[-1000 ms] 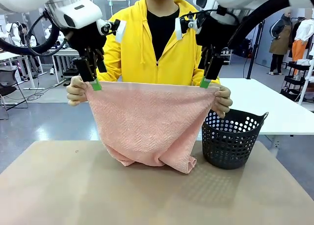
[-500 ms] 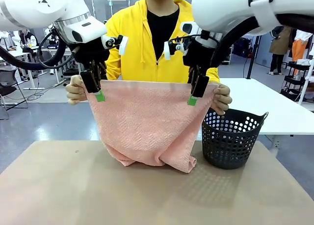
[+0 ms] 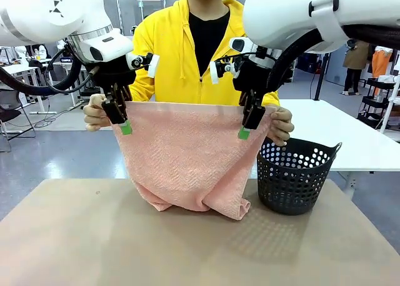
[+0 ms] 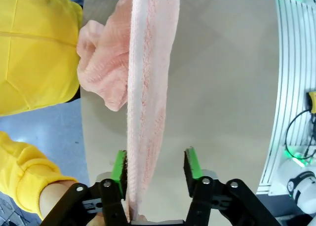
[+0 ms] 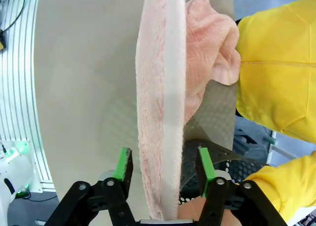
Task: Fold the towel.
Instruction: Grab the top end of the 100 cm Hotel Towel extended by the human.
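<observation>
A person in a yellow jacket holds the salmon-pink towel (image 3: 187, 158) up by its two top corners, and its lower end is bunched on the table. My left gripper (image 3: 123, 118) straddles the top edge near the person's hand (image 3: 95, 114). In the left wrist view the towel's edge (image 4: 143, 102) runs between the fingers of my left gripper (image 4: 155, 166), close to one green pad, with a gap to the other. My right gripper (image 3: 246, 125) straddles the top edge near the other hand (image 3: 282, 125). The towel (image 5: 160, 112) passes between the parted pads of my right gripper (image 5: 164, 167).
A black perforated basket (image 3: 294, 177) stands on the tan table (image 3: 94, 236) at the right, just beside the hanging towel. The basket's rim (image 5: 205, 154) lies below my right gripper. A white table (image 3: 350, 136) stands behind it.
Both grippers have come down over the towel's top edge. The right one has moved inward along it. The person's hands and the towel have stayed put.
</observation>
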`<state>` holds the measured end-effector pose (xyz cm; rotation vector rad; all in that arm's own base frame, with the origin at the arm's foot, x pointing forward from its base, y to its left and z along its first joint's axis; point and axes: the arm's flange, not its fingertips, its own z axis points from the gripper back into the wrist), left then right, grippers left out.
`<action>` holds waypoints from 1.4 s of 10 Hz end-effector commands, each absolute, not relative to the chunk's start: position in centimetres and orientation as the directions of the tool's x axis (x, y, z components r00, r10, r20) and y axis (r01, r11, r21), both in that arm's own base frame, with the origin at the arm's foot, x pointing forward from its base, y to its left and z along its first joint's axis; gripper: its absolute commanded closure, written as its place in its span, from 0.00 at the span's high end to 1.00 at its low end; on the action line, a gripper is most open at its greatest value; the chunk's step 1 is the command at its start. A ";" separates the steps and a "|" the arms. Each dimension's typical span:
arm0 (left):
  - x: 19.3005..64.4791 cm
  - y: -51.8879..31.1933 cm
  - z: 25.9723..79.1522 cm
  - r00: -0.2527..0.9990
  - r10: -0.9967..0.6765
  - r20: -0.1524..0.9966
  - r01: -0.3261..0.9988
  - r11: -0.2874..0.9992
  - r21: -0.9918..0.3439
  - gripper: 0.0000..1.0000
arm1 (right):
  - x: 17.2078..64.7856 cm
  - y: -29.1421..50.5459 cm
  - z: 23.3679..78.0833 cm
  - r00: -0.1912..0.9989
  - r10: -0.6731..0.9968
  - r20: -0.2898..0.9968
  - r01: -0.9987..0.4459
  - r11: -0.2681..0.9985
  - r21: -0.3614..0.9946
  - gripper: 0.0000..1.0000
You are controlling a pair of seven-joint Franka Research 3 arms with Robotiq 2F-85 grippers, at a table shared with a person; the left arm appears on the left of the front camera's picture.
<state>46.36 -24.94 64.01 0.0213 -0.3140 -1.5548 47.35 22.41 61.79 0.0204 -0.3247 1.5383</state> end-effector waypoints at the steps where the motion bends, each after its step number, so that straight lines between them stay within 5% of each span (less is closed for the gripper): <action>1: 46.1 -24.7 63.8 -0.042 -0.980 0.195 0.981 -0.004 0.192 0.15 | 47.5 22.3 62.0 -0.010 0.980 0.200 -0.982 0.029 -0.188 0.00; 3: 46.1 -24.8 64.0 -0.040 -0.980 0.194 0.982 -0.003 0.188 0.00 | 47.5 22.3 62.3 -0.006 0.982 0.190 -0.982 0.031 -0.188 0.03; 14: 46.4 -24.7 64.1 -0.010 -0.983 0.185 0.978 0.029 0.207 0.00 | 47.2 22.5 62.7 -0.006 0.977 0.214 -0.981 0.036 -0.191 0.00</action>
